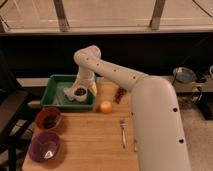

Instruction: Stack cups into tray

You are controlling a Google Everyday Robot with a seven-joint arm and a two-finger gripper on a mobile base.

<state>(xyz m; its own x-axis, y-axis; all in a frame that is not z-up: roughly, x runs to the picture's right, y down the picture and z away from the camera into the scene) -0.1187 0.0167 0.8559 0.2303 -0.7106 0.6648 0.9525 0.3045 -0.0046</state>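
Your arm rises from the lower right as one long white forearm, bends sharply at the elbow high over the table's far edge, and drops almost straight down towards the green tray. The gripper hovers above the tray, towards its right wall, right over a white cup with a dark inside. The cup is directly under the gripper but does not touch it.

Just right of the gripper and nearer you, outside the tray wall, an orange ball lies on the wooden table. Left of the gripper and nearer you stands the orange-brown bowl, with the purple bowl closer still. A fork lies well to the gripper's right, near the forearm.
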